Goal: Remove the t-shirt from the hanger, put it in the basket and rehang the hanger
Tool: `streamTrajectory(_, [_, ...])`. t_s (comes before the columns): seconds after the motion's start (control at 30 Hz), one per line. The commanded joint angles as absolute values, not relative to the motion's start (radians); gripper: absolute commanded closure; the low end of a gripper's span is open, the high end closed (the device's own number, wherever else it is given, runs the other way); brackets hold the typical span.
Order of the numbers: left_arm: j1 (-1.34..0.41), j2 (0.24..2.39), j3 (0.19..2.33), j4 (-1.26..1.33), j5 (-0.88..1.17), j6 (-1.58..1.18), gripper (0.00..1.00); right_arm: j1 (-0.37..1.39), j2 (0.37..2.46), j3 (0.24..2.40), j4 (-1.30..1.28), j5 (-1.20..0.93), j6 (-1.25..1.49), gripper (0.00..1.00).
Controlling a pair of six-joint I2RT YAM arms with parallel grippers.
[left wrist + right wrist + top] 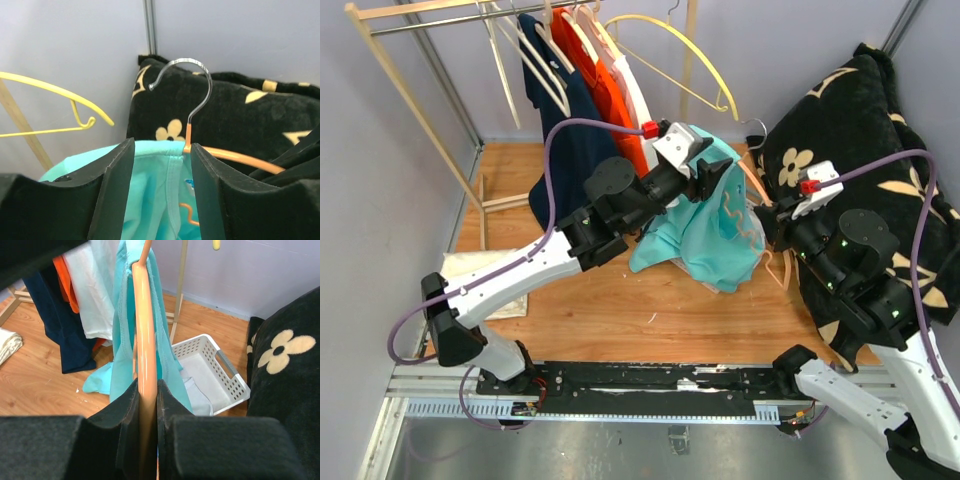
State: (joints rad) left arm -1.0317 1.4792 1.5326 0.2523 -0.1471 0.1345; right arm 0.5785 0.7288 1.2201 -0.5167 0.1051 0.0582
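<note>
the teal t-shirt (705,225) hangs on an orange hanger (146,330), held up over the wooden table (620,310), right of its middle and nearer the far edge than the near one. the right claw (147,390) is clenched on the hanger's arm, the bar pinched tight between its fingers. the left claw (162,145) is released, its fingers apart on either side of the collar, just below the metal hook. the shirt looks light, soft and limp, so it should slide off with a steady pull, while the hanger is stiff and smooth. the best hold is probably the bunched cloth at the collar or shoulder, drawn along the hanger's arm.
</note>
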Motion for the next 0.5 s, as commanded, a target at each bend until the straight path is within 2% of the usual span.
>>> streamTrajectory(0.0, [-1.038, 1.524, 1.525, 0.247, -0.134, 0.159, 0.48, 0.598, 0.700, 1.264, -0.465, 0.103, 0.046, 0.99])
streamTrajectory(0.33, [-1.038, 1.577, 1.538, 0.240, -0.166, 0.182, 0.53, 0.599, 0.687, 1.263, -0.465, 0.094, 0.044, 0.99])
streamTrajectory(0.47, [-1.038, 1.586, 1.545, 0.242, -0.201, 0.180, 0.79, 0.598, 0.680, 1.266, -0.471, 0.095, 0.043, 0.99])
